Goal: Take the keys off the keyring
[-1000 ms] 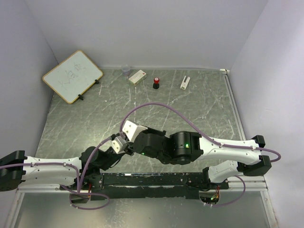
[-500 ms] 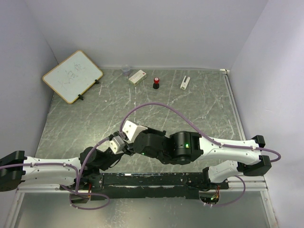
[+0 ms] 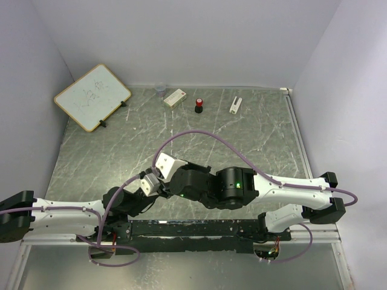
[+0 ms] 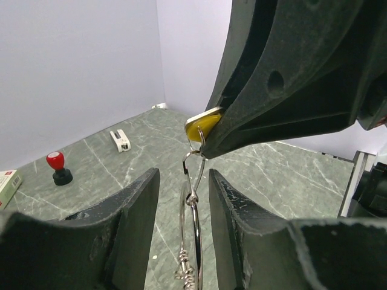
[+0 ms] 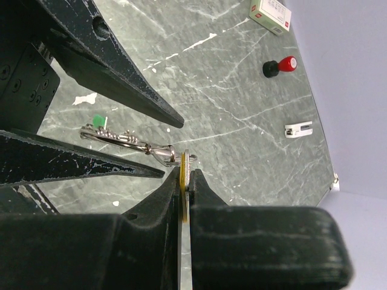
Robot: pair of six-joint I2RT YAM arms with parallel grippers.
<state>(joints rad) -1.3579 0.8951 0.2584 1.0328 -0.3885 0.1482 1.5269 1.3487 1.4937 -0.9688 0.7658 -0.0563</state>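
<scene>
Silvery wire, the keyring (image 4: 192,223), is my reference point, held in the air above the desk (image 5: 230,90). To its left and right stand the fingers of my left tool (image 4: 184,172), parted, with a gap showing on each side of the keyring. At the keyring's far end a clasp hooks the yellow key (image 4: 202,127), and my right tool (image 5: 186,172) is clamped on that key's head. The green key (image 5: 97,120) shows at the keyring's opposite end.

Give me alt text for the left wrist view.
The right gripper pinches a yellow key; the keyring hangs from it between the parted fingers of the left gripper. A red-capped knob stands on the table behind.
</scene>
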